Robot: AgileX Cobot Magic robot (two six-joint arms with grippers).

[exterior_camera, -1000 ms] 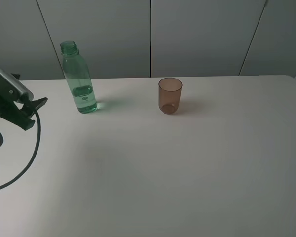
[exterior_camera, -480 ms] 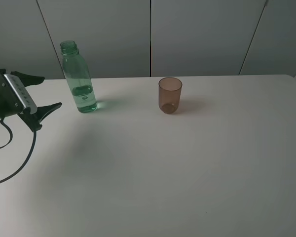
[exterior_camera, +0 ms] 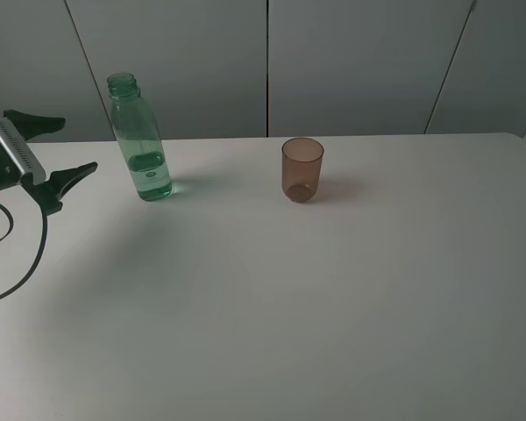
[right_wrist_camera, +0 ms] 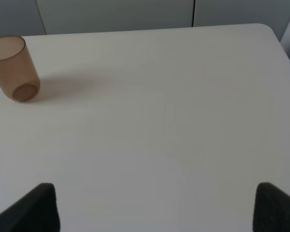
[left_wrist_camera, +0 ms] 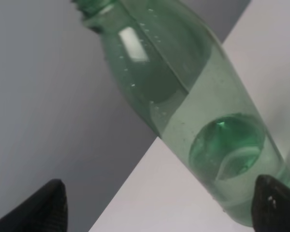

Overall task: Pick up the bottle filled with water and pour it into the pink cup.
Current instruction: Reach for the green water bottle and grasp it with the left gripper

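Here, the bottle [exterior_camera: 141, 149] is shown upright, the cup [exterior_camera: 302, 169] well apart at its three o'clock. The left gripper [exterior_camera: 77, 145], jaws spread, is held at its nine o'clock; the mid-body should be gripped squarely.

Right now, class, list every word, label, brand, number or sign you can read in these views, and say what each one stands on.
No text can be read in any view.
bottle: one small oval label mark, too blurred to read; no letters can be made out.
pink cup: no print shows.
table: no writing shows.
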